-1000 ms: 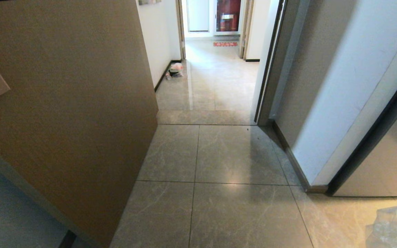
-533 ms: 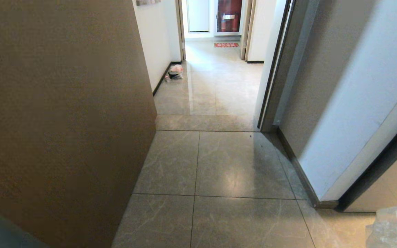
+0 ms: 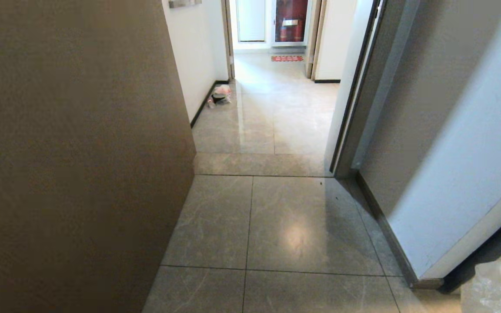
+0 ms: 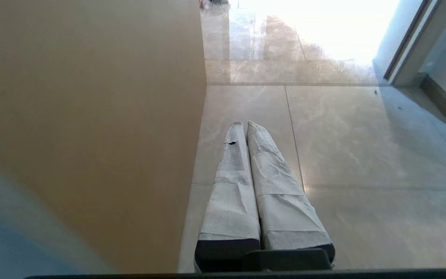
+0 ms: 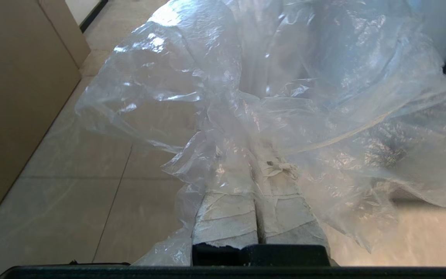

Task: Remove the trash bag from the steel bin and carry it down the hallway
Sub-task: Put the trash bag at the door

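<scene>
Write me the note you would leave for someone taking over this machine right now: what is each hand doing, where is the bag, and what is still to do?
Right hand: shut on the trash bag, clear plastic billowing in front of it; the bag's edge shows at the head view's lower right corner.
Left hand: shut, empty, hanging over the floor tiles beside a brown panel.
Steel bin: not in view.
Done: bag is out and in hand.
Left: carry it through the doorway and down the hallway, toward the red cabinet. A small bundle lies by the left wall.
</scene>
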Controlling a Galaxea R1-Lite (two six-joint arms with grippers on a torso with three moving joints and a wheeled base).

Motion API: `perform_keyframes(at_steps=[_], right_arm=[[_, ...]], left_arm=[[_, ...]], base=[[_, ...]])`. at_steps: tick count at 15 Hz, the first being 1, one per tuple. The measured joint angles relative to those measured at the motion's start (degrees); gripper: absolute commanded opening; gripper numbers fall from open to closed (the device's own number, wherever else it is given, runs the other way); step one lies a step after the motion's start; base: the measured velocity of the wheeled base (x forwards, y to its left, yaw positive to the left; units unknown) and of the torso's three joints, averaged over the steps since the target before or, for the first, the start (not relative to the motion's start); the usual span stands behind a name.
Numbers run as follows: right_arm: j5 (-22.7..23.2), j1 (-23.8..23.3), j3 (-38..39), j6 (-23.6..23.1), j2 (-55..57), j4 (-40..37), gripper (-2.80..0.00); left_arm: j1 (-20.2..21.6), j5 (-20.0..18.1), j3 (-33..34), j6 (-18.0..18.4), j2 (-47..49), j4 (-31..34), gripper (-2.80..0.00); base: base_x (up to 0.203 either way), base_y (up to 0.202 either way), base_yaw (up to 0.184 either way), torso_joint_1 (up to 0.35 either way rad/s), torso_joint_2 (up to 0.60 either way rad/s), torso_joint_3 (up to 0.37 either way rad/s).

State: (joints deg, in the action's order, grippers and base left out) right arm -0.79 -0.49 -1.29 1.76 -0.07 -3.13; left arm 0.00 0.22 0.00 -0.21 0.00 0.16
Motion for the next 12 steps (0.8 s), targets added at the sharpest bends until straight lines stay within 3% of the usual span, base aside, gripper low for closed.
perform_keyframes(at_steps=[12], right_arm=[[0.02,0.09,-0.02,0.00,0.00,-0.01,-2.80]], left_arm=[[0.00,0.02,0.00,0.03,0.00,0.02,-2.80]], base=[[0.191,0.000,0.000,0.003,0.00,0.003]])
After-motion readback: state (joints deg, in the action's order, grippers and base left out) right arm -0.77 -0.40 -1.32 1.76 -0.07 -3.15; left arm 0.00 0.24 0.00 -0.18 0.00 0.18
